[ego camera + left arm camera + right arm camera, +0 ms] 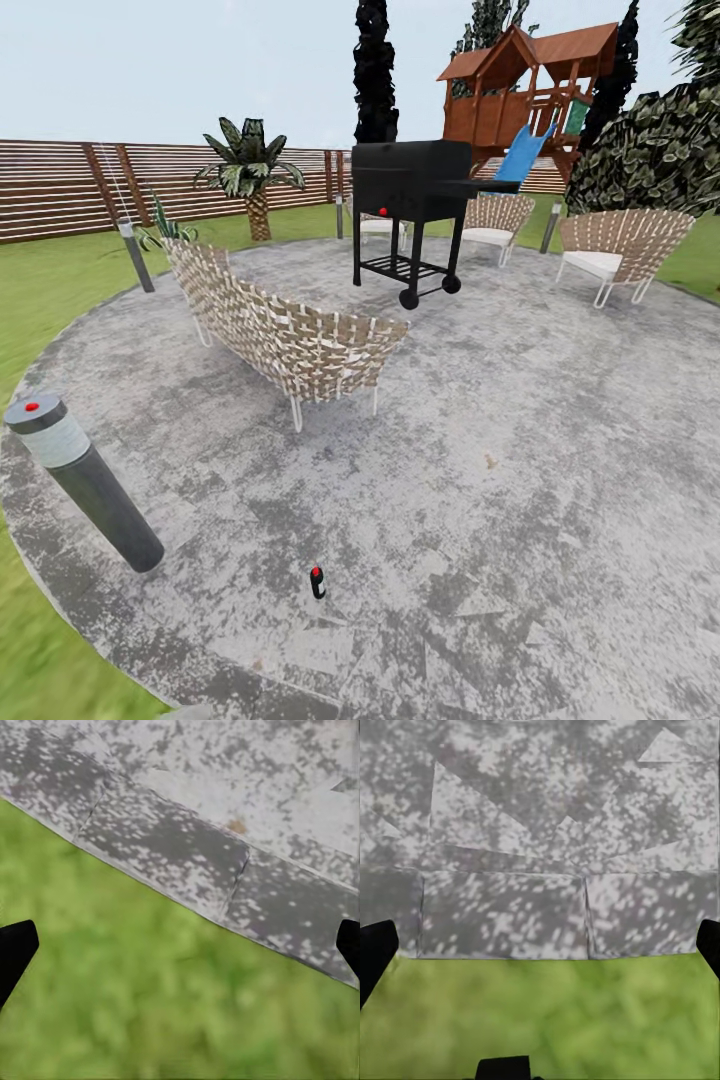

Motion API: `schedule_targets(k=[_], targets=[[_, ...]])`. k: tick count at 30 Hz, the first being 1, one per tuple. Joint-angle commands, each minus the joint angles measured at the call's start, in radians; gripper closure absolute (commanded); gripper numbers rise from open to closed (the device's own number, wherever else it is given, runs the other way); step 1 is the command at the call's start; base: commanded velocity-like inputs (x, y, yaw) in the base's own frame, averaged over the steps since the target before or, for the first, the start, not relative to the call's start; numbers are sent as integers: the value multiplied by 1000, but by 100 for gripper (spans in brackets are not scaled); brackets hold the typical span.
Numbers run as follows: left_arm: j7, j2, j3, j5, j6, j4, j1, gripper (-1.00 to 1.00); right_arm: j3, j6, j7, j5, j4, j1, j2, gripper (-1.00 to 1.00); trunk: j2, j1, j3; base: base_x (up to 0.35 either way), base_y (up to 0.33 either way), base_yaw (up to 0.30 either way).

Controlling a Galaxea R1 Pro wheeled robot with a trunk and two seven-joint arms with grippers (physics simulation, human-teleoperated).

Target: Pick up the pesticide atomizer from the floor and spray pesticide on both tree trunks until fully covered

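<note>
The pesticide atomizer [317, 582], a tiny dark bottle with a red spot on top, stands upright on the grey stone patio [520, 480] near its front edge, in the garden. My left gripper [180, 952] is open, its black fingertips [15, 949] wide apart, and hangs over the line where the lawn meets the patio's stone rim. My right gripper [540, 952] is open too, over grass and the rim stones, with nothing between its fingers. The trees are in view.
A woven bench [285, 335] stands mid-patio, with a black grill [412, 215] behind it and woven chairs [620, 250] at the back right. A leaning grey lamp bollard [85, 480] rises at the left rim. Fence [60, 185], palm [250, 170], playset [530, 95] and a leafy mass [655, 145] lie beyond.
</note>
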Motion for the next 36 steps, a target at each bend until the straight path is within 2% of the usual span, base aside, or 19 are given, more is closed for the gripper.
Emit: schedule_targets(k=[1,3,4,5,7,9,11,13,16,19,25,36], targets=[[-1,1,1,4,-3,-3,-2,-100,-1,-3,1,0,-15,0,0,-100,0,0,-1,1,0,0],[-1,3,3,4,-3,-16,-9,-100,-1,-3,1,1,-97,-1,0,-100,0,0,-1,0,0,0],[-1,8,3,5,-1,-33,-31,-100,-1,-2,1,1,-172,-3,0,-100,0,0,-1,0,0,0],[-1,9,3,5,1,-39,-43,-100,-1,-1,1,1,-197,-5,0,-100,0,0,-1,0,0,0],[-2,12,3,4,8,-50,-93,-100,-1,1,3,1,-273,-19,1,-100,0,0,-1,0,0,0],[-1,11,2,3,20,-57,-158,-100,-1,5,4,0,-352,-57,2,-100,0,0,-1,0,0,0],[-1,11,1,3,36,-58,-201,-100,-1,9,5,0,-383,-95,2,-100,0,0,-1,0,0,0],[-1,12,0,1,71,-59,-240,-100,-1,31,5,0,-398,-152,2,-100,0,0,-1,0,0,0],[-1,17,0,0,100,-70,-263,-100,-1,88,3,0,-393,-214,2,-100,0,0,-1,0,0,0],[-1,20,-2,-8,104,-74,-268,-100,-1,115,7,1,-385,-237,0,-100,0,0,-1,2,0,0],[-1,22,-1,-39,101,-75,-270,-100,2,125,9,2,-381,-248,-3,-100,0,0,-1,107,-123,0],[-1,23,0,-42,101,-76,-273,-100,3,127,8,3,-383,-249,-4,-100,0,0,-1,148,-239,0]])
